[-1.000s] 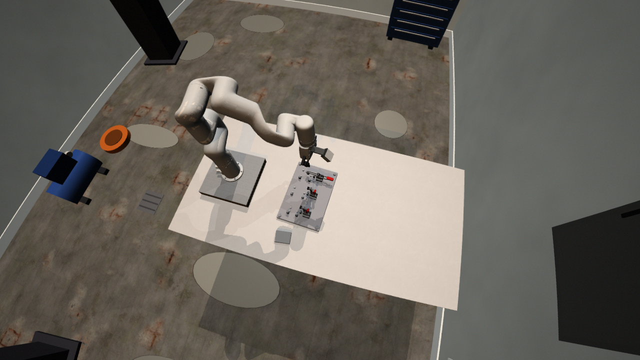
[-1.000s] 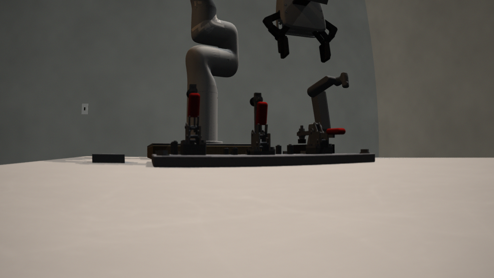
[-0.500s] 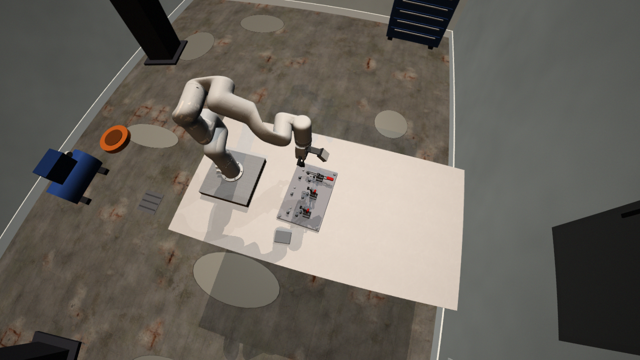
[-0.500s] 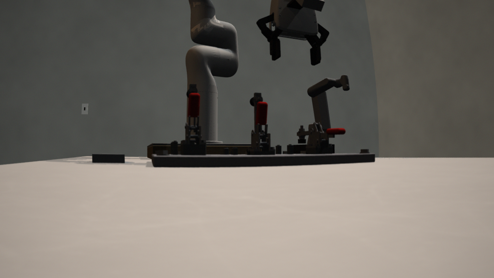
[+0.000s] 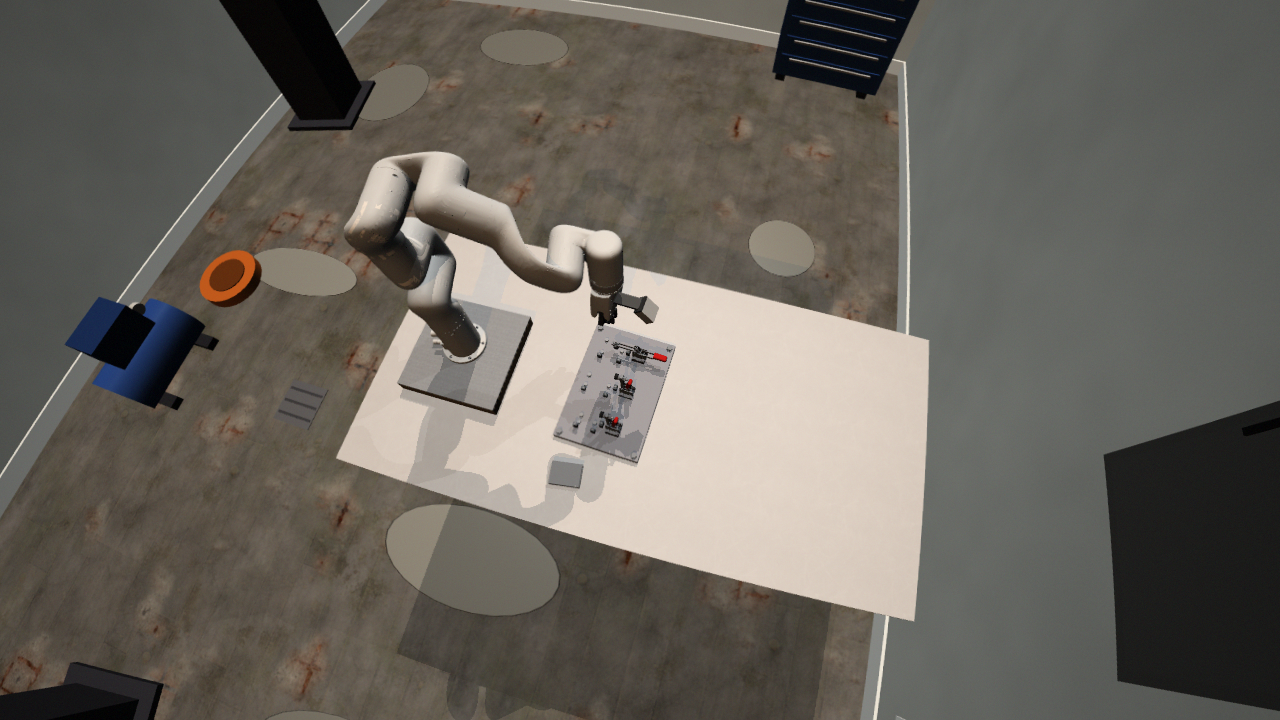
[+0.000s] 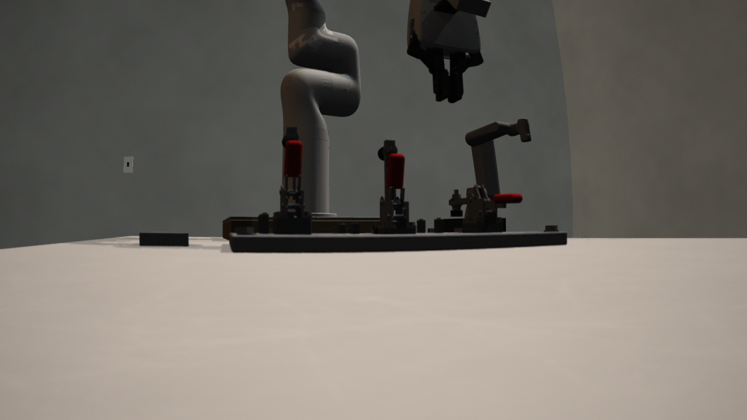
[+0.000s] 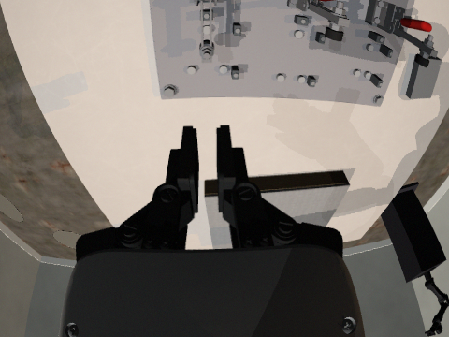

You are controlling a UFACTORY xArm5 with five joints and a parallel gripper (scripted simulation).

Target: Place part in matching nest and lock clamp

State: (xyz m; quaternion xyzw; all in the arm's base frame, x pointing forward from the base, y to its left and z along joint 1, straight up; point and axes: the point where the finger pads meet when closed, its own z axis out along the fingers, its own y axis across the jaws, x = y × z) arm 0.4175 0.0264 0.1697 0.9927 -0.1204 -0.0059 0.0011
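Observation:
The grey fixture plate lies on the white mat and carries three nests, each with a red-handled clamp. It also shows in the wrist view. The clamp at the arm's end has its bar raised and its red handle lying flat. The other two handles stand upright. The part, a flat grey block, lies on the mat beside the plate's near end, and shows in the exterior view. My gripper hangs in the air above the plate's far end, fingers almost together and empty.
The arm's base plate stands left of the fixture. An orange ring and a blue drum lie on the floor far left. A blue cabinet stands at the back.

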